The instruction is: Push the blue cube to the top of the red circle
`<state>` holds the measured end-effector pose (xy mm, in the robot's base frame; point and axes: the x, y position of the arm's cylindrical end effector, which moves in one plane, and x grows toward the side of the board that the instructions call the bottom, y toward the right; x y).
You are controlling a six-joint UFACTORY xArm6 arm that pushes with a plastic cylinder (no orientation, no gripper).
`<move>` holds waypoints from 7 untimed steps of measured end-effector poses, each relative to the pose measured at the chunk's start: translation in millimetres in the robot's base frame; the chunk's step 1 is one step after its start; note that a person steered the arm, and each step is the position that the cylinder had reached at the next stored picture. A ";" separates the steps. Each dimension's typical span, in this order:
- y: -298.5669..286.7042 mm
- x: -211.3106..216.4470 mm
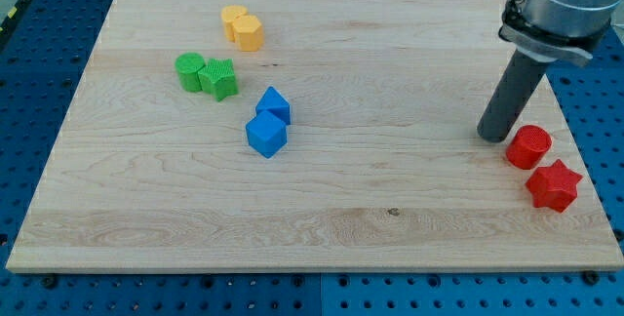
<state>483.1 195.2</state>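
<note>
The blue cube (265, 136) is seen left of the surface's (390, 228) centre, one corner turned toward the view's bottom, touching a second blue block (274, 105) above it. No long axis can be made out. My tip (490, 137) is set just left of the red circle (528, 147), well apart from the cube, nothing held.

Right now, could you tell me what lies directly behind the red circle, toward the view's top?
Bare wooden board lies behind the red circle. My tip stands just to its left, apart from it. The rod covers a strip of board behind itself; nothing can be seen there.
</note>
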 end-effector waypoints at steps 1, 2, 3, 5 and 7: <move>-32.9 36.7; -89.9 78.5; -169.5 107.6; -319.4 58.6; -340.4 -11.9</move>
<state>471.3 -145.2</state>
